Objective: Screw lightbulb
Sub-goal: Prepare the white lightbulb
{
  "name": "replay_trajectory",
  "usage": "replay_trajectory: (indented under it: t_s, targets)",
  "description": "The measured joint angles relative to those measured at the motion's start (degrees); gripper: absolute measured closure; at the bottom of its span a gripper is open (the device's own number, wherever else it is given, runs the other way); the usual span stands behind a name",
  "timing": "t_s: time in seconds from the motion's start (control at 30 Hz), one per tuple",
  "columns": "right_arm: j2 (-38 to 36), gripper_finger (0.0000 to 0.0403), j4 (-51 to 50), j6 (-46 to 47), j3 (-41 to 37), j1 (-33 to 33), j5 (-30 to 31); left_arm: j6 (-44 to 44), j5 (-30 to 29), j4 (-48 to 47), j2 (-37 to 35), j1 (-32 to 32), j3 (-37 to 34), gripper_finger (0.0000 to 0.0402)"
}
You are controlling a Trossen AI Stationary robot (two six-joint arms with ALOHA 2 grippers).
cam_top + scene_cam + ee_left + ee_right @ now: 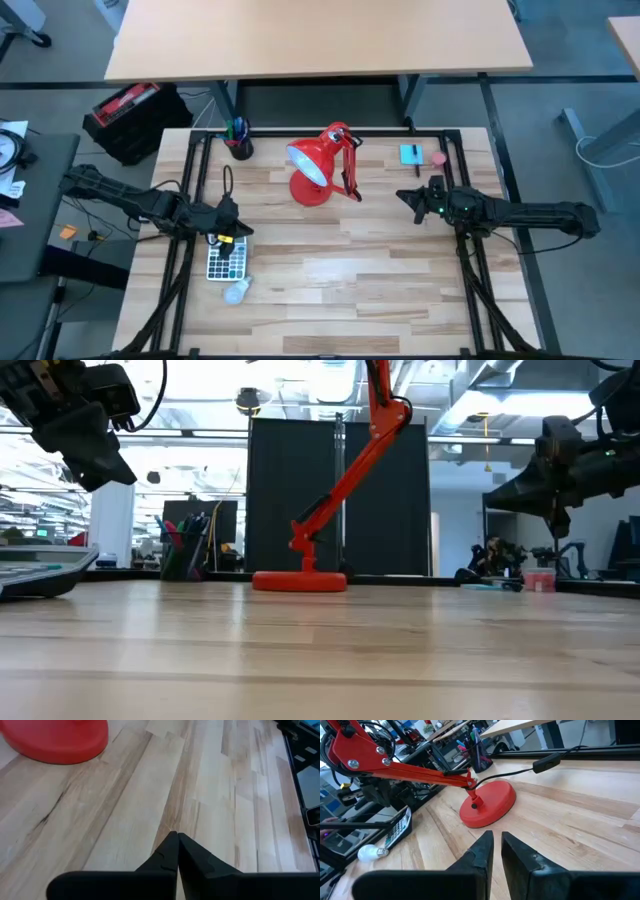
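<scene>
The red desk lamp [322,165] is standing at the table's [350,280] far middle. The left gripper [232,226] is hovering over the calculator [226,259], fingers pressed together; the right gripper [408,196] is waiting beside the lamp, fingers narrowly parted. The lightbulb [236,291] is lying just beyond the calculator's near end: likely light, smooth, fragile; grasp the glass globe gently.
</scene>
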Motion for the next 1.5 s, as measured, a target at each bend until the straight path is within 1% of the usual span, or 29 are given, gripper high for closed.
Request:
replay_trajectory:
  t_s: [0.17, 0.33, 0.47, 0.5, 0.53, 0.6, 0.63, 0.7, 0.73, 0.83, 0.93, 0.97, 1.0, 1.07, 1.13, 1.17, 1.2, 1.27, 1.37, 1.4, 1.5]
  targets:
    - [0.00, 0.0353, -0.01, 1.21, 0.00, 0.03, -0.25, 0.00, 0.00, 0.02, 0.00, 0.00, 0.00, 0.0401]
    - [0.00, 0.0353, 0.27, -0.54, 0.00, 1.69, -6.16, 0.00, 0.00, 0.01, 0.00, 0.00, 0.00, 0.0402]
    - [0.00, 0.0353, 5.28, -3.61, 0.00, 4.00, -7.49, -0.01, 0.00, 0.01, 0.00, 0.00, 0.00, 0.0402]
    - [0.00, 0.0353, 8.07, -2.22, 0.08, 4.81, -8.50, 0.00, 0.00, 0.02, 0.00, -0.02, 0.00, 0.0402]
    - [0.00, 0.0353, 10.35, -1.10, 0.29, 5.89, -10.96, 0.00, 0.00, 0.02, 0.00, 0.00, 0.00, 0.0402]
    - [0.27, 0.0353, 11.94, -0.80, 1.68, 8.60, -16.18, 0.00, -0.01, 0.02, -0.02, 0.00, 0.00, 0.0402]
    - [0.56, 0.0353, 13.10, -1.01, 2.55, 10.14, -17.24, -0.01, 0.00, 0.03, 0.00, 0.00, 0.00, 0.0402]
    - [1.32, 0.0353, 13.61, -3.84, 3.91, 13.44, -17.27, 0.00, 0.00, 0.02, -0.02, 0.00, 0.00, 0.0402]
    - [1.89, 0.0353, 13.70, -5.85, 4.51, 15.01, -16.26, 0.00, 0.00, 0.02, -0.02, 0.00, 0.00, 0.0402]
    - [4.96, 0.0353, 15.22, -10.89, 4.79, 19.26, -11.14, 0.00, 0.00, 0.06, -0.02, 0.00, 0.00, 0.0402]
    - [10.06, 0.0353, 17.66, -12.55, 4.81, 22.52, -7.44, 0.16, -0.01, 0.03, -0.02, 0.00, 0.00, 0.0402]
    - [12.14, 0.0353, 19.02, -12.62, 4.81, 23.37, -6.65, 1.96, -0.39, 0.11, -0.02, 0.00, 0.00, 0.0402]
    - [14.12, 0.0353, 20.45, -12.64, 4.81, 24.04, -5.92, 6.77, -1.64, 0.10, -0.02, 0.00, 0.00, 0.0402]
    - [18.39, 0.0353, 24.84, -12.37, 4.81, 25.03, -5.56, 19.88, -6.20, 0.16, -0.02, 0.00, 0.00, 0.0402]
    - [22.62, 0.0353, 30.64, -12.19, 4.89, 25.92, -5.57, 30.15, -8.32, 0.09, -0.02, 0.01, 0.00, 0.0402]
    - [24.49, 0.0353, 33.52, -12.23, 4.93, 26.32, -5.57, 34.09, -8.48, 0.13, -0.02, 0.02, 0.00, 0.0402]
    - [26.26, 0.0353, 36.30, -12.70, 4.94, 26.63, -5.57, 35.96, -8.46, 0.09, 0.00, 0.02, 0.00, 0.0402]
    - [29.54, 0.0353, 41.43, -15.55, 4.96, 26.92, -5.57, 36.86, -8.66, 0.18, -0.01, 0.01, 0.00, 0.0401]
    - [34.19, 0.0353, 47.58, -21.99, 5.01, 26.89, -5.31, 39.09, -11.60, 2.11, 0.28, 0.89, 0.00, 0.0402]
    - [36.03, 0.0353, 49.78, -22.86, 5.03, 26.89, -4.68, 39.81, -12.54, 3.05, 0.26, 1.18, 0.00, 0.0402]
    - [41.56, 0.0353, 53.98, -23.05, 6.32, 26.56, -4.21, 42.10, -12.80, 2.97, 0.22, 1.33, 0.00, 0.0401]
